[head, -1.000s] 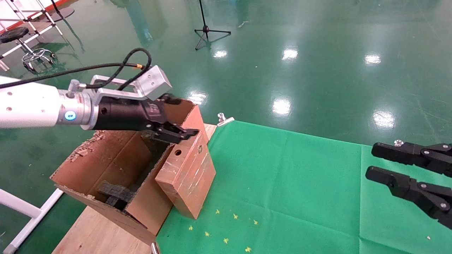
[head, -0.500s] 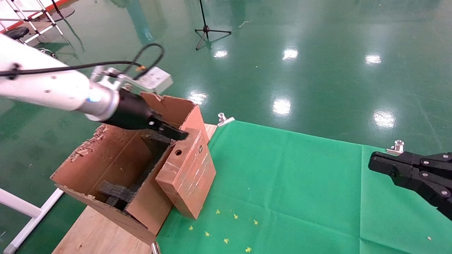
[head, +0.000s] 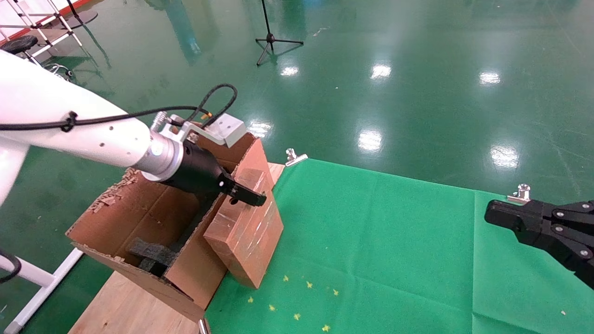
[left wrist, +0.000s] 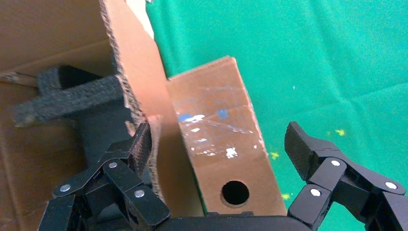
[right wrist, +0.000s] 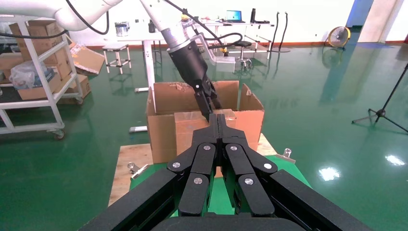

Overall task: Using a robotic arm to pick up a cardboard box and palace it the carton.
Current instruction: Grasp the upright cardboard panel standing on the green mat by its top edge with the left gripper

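Note:
The cardboard box (head: 246, 232), reddish-brown and taped, stands tilted on the green cloth and leans against the outer wall of the carton (head: 139, 218). A round hole (left wrist: 235, 193) shows in its narrow upper end. My left gripper (head: 248, 197) on the white robotic arm (head: 83, 132) hangs open right over that end. In the left wrist view the left gripper (left wrist: 219, 142) straddles both the carton wall (left wrist: 139, 82) and the cardboard box (left wrist: 216, 130), one finger (left wrist: 139, 144) inside the carton and the other outside the box. My right gripper (head: 492, 215) is parked shut at the far right.
Black foam inserts (head: 153, 253) lie in the carton's bottom. The carton sits on a wooden board (head: 125, 306) beside the green cloth (head: 371, 232), which metal clips (head: 293, 157) hold. A tripod (head: 274, 39) stands far off on the floor.
The left arm swung round and its gripper came down and right from the carton's rim to the box's upper end. The right gripper closed and has since stayed still.

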Available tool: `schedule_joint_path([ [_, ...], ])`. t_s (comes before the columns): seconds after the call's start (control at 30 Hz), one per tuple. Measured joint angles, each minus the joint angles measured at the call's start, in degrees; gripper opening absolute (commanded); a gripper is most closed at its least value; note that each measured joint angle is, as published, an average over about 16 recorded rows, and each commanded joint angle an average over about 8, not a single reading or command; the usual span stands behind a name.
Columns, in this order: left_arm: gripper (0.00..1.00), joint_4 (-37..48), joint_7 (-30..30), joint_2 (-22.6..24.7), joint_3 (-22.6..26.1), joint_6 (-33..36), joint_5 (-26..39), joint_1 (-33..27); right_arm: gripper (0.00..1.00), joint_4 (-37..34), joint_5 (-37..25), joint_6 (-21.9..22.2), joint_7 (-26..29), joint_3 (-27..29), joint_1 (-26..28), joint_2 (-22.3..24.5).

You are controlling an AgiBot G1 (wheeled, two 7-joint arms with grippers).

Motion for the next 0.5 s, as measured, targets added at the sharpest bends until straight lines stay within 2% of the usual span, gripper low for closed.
schedule_joint_path([
  [0.07,1.0,0.0,-0.4,0.1,0.2,-0.3,0.1,0.4,0.01,0.0,0.0,0.0,0.0,0.0,0.0,0.0],
  [0.1,1.0,0.1,-0.5,0.2,0.3,-0.5,0.1,0.5,0.08,0.0,0.0,0.0,0.0,0.0,0.0,0.0],
  [0.27,1.0,0.1,-1.0,0.4,0.5,-1.1,0.2,1.1,0.7,0.0,0.0,0.0,0.0,0.0,0.0,0.0],
  [0.3,0.96,0.1,-1.1,0.4,0.6,-1.2,0.2,1.2,0.83,0.0,0.0,0.0,0.0,0.0,0.0,0.0],
  [0.33,0.84,0.1,-1.1,0.4,0.6,-1.3,0.3,1.3,0.94,0.0,0.0,0.0,0.0,0.0,0.0,0.0],
  [0.37,0.72,0.1,-1.1,0.4,0.6,-1.4,0.3,1.3,1.0,0.0,0.0,0.0,0.0,0.0,0.0,0.0],
  [0.5,0.21,0.1,-1.1,0.5,0.6,-1.5,0.3,1.4,1.0,0.0,0.0,0.0,0.0,0.0,0.0,0.0],
])
